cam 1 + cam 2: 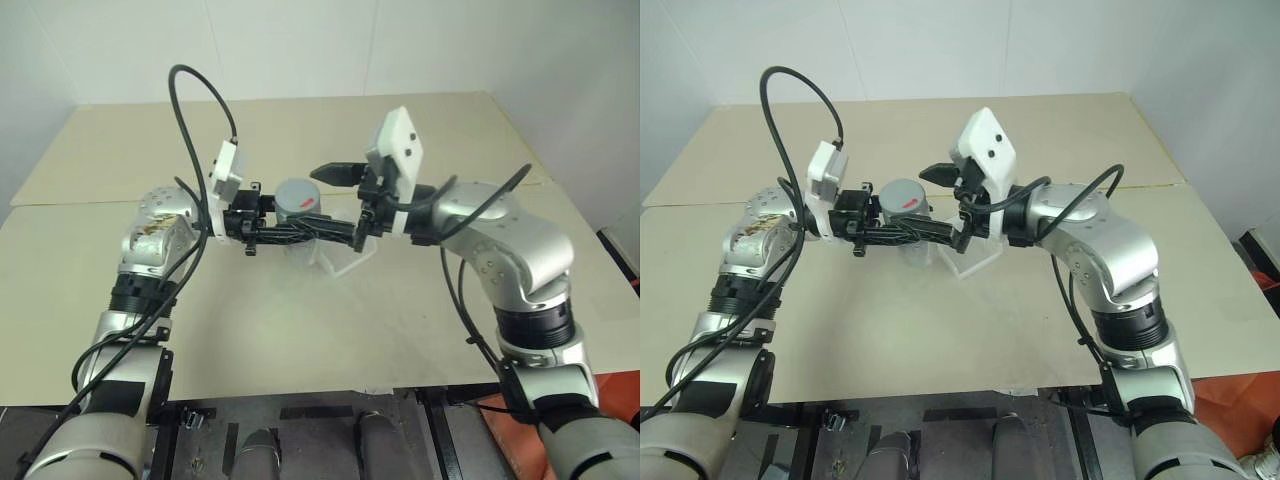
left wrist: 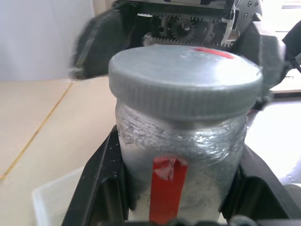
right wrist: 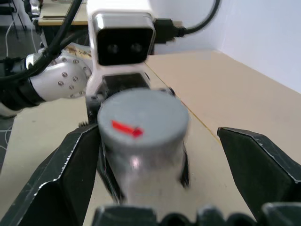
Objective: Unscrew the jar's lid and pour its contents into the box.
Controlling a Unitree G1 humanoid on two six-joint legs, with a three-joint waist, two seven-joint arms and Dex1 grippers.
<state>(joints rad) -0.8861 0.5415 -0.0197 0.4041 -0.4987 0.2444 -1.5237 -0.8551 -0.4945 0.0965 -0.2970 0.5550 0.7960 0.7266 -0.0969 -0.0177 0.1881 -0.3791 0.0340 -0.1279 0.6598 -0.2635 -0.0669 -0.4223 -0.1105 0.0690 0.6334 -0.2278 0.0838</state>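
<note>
The jar (image 1: pixel 298 222), whitish with a red strip on its side (image 2: pixel 168 188), is held upright above the table by my left gripper (image 1: pixel 315 231), whose black fingers (image 2: pixel 101 183) are shut on its body from both sides. The grey lid (image 2: pixel 186 80) with a small red mark sits on the jar. My right gripper (image 3: pixel 155 134) is open, one finger (image 3: pixel 70 174) on each side of the lid with a gap to it. The clear box (image 1: pixel 345 262) rests on the table to the right of the jar, below my right gripper's fingers. The contents are not visible through the jar's wall.
The tan table (image 1: pixel 300 340) runs wide on all sides, with a seam across its far part (image 1: pixel 90 200). White walls stand behind and at the right. The table's front edge (image 1: pixel 330 395) is close to me.
</note>
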